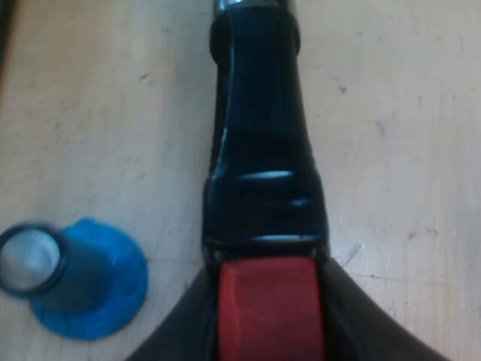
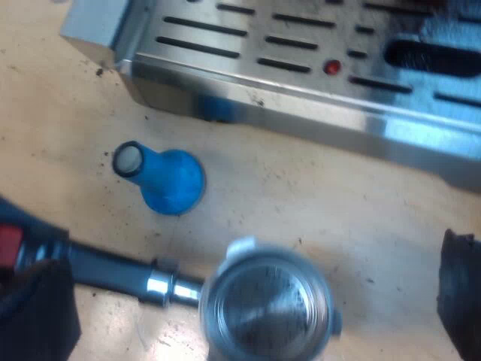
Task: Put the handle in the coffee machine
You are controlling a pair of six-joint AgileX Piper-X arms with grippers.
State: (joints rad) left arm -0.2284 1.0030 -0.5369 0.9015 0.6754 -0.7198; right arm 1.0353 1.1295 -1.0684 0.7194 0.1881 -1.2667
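Pinching the red end (image 1: pixel 270 327) of the dark handle (image 1: pixel 259 113), the left end effector (image 1: pixel 269 282) pressed its two black fingers (image 1: pixel 176 335) against either side of that red tip. The handle ran straight away from the wrist over the pale wooden bench (image 1: pixel 398 150). Just beside the handle but apart from it, a blue tamper (image 1: pixel 83 282) sat on the bench, its flared blue foot on the wood and its grey-ended stem toward the camera; whether it stood upright or lay tipped, I could not tell

From the right wrist, the metal holder (image 2: pixel 267 301) showed its round steel basket, open side up, between the widely spread fingers (image 2: pixel 460 289) of the right end effector (image 2: pixel 252 256). Neither finger touched it. The handle led from the basket through a shiny collar to the red end. Whether the basket rested on the bench or hung just over it, I could not tell. The tamper lay between the holder and the espresso machine (image 2: pixel 301 53), whose slotted steel drip tray (image 2: pixel 248 90) stood near the basket but apart from it. The holder was over the bench, not locked into the machine's front
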